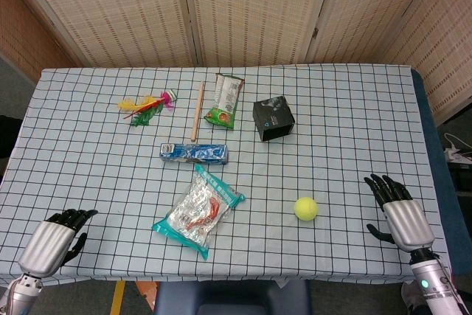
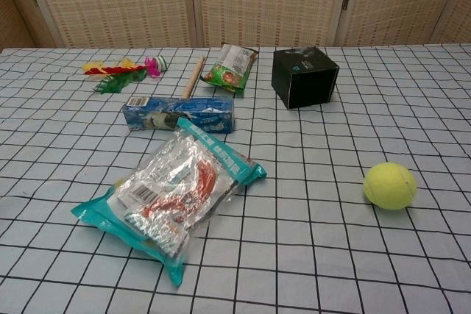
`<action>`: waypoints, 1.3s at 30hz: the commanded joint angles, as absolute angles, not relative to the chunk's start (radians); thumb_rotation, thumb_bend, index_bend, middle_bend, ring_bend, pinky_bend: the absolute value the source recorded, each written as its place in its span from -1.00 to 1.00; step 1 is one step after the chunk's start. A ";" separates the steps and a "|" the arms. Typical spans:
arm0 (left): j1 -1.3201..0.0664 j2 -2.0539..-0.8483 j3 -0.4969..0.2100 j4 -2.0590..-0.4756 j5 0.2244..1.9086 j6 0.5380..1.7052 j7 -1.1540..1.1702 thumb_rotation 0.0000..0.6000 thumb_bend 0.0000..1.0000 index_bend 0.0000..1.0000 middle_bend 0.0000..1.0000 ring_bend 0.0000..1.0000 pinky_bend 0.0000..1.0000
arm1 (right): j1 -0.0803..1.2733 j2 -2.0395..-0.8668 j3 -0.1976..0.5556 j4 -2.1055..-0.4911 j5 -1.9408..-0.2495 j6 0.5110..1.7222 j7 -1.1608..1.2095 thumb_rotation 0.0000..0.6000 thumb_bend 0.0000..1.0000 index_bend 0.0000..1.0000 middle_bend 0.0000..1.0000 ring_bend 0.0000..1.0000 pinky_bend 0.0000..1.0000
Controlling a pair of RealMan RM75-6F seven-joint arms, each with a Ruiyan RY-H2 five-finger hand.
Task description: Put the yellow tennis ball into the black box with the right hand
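Observation:
The yellow tennis ball (image 1: 306, 209) (image 2: 389, 185) lies on the checked tablecloth toward the near right. The black box (image 1: 273, 118) (image 2: 304, 76) stands farther back, near the table's middle. My right hand (image 1: 399, 210) hovers at the right edge, well to the right of the ball, fingers spread and holding nothing. My left hand (image 1: 57, 239) hovers at the near left corner, fingers slightly curled and empty. Neither hand shows in the chest view.
A clear snack bag with teal edges (image 1: 198, 212) (image 2: 174, 192) lies left of the ball. Behind it are a blue packet (image 1: 195, 153), a green snack bag (image 1: 225, 100), a wooden stick (image 1: 197, 111) and a feathered shuttlecock (image 1: 148, 105). A folding screen (image 1: 243, 5) stands behind the table.

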State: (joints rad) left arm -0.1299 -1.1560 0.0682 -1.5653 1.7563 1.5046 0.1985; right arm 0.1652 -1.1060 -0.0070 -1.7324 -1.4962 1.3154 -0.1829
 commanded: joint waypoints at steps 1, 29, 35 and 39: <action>-0.128 -1.156 0.069 -1.565 1.759 1.508 0.200 1.00 0.00 -0.48 -0.31 -0.35 0.06 | 0.165 -1.108 -0.010 -1.729 -1.502 1.316 -0.181 1.00 -0.74 -1.00 -0.93 -1.00 -0.76; -0.124 -1.150 0.070 -1.565 1.769 1.524 0.185 1.00 0.00 -0.48 -0.32 -0.35 0.06 | 0.121 -1.306 0.004 -1.478 -1.769 1.612 -0.133 1.00 0.95 0.27 -0.03 -0.13 0.27; -0.126 -1.149 0.072 -1.567 1.772 1.520 0.184 1.00 0.00 -0.48 -0.32 -0.35 0.06 | 0.130 -1.322 -0.028 -1.480 -1.772 1.557 -0.125 1.00 1.00 0.82 0.47 0.45 0.65; -0.127 -1.149 0.073 -1.567 1.774 1.518 0.180 1.00 0.00 -0.48 -0.32 -0.35 0.06 | 0.137 -1.332 -0.027 -1.509 -1.732 1.503 -0.164 1.00 1.00 0.90 0.60 0.63 0.76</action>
State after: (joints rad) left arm -0.1272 -1.1490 0.0731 -1.5668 1.7741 1.5179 0.1805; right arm 0.1328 -1.3251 -0.0255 -1.4944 -1.7502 1.5229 -0.1464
